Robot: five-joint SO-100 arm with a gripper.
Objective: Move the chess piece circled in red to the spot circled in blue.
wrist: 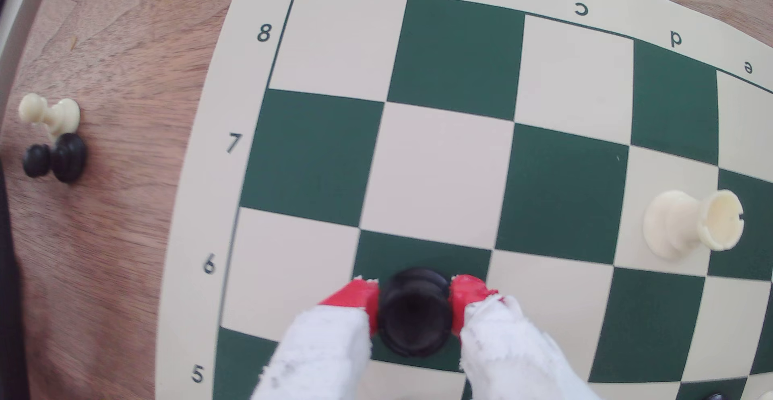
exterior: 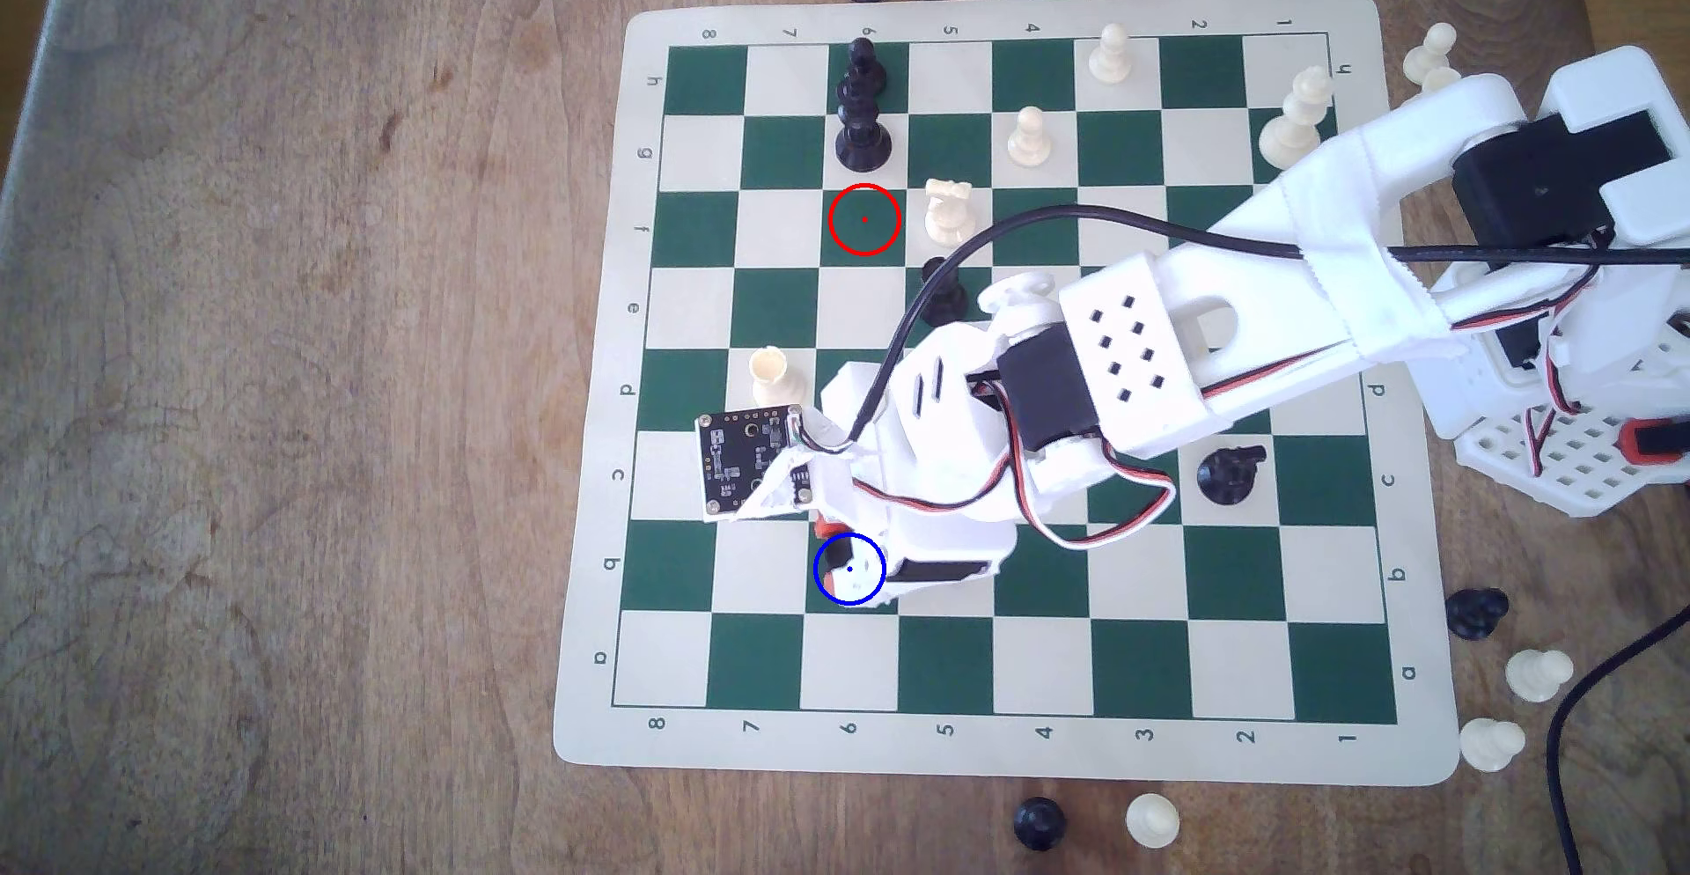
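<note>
Black rook [wrist: 416, 316], short and glossy with a flat hollow top above a wider round base, sits clamped between my tool's [wrist: 416, 306] red-tipped white fingers [wrist: 355, 299]. It's on the dark green square with the blue ring [exterior: 850, 569], upright as far as I can tell. Ahead of the tool lie bare green and cream squares of the board [wrist: 443, 174]; a cream rook [wrist: 690, 224] stands off to one side. Beyond the board's edge, two pawns rest on the worn wooden table [wrist: 104, 216].
</note>
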